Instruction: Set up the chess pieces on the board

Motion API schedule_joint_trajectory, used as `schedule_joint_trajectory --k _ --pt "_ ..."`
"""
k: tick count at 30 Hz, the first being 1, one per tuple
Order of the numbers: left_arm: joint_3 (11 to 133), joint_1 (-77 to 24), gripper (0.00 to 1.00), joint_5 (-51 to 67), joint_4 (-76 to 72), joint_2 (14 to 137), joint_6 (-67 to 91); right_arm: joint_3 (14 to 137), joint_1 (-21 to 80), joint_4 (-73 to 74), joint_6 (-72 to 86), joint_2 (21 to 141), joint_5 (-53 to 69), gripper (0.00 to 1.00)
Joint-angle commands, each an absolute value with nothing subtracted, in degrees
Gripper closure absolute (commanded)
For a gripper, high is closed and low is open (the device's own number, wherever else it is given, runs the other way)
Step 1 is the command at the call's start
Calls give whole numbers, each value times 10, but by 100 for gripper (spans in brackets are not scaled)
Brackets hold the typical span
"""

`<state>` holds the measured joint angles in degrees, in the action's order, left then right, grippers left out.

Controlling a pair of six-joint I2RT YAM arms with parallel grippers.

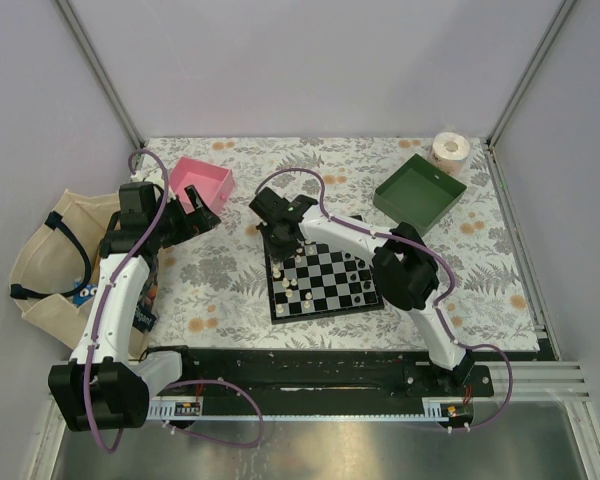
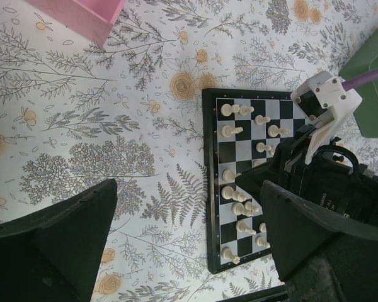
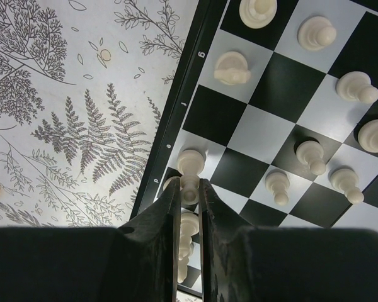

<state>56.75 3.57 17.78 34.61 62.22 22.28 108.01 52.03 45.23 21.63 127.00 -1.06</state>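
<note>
The right arm bends its elbow above the board's (image 1: 320, 313) 3 o'clock edge and reaches to the 11 o'clock corner. There the right gripper (image 3: 189, 196) has its tapered black fingers pinched together on a cream piece (image 3: 189, 185) at the border. The left gripper (image 1: 195, 222) hangs at 10 o'clock beside the pink tray (image 1: 212, 178), fingers wide apart. Other turned cream chessmen (image 3: 312, 156) dot the glossy chequered squares. A matte floral tablecloth (image 1: 220, 280) covers the table, with plain pale walls (image 1: 310, 60) behind.
</note>
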Motion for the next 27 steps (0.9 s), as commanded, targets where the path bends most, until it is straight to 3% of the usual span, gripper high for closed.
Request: schedule_joint_trajectory --k 1,10,20,27 --pt "573 39 1 189 329 613 216 1105 527 454 214 1273 -27 85" --pt "573 38 1 189 330 611 216 1101 527 453 210 1270 -30 80" --pt "573 38 1 191 329 613 215 1107 527 445 208 1235 -26 59" --pt "573 38 1 189 329 613 216 1074 527 441 204 1178 -50 59"
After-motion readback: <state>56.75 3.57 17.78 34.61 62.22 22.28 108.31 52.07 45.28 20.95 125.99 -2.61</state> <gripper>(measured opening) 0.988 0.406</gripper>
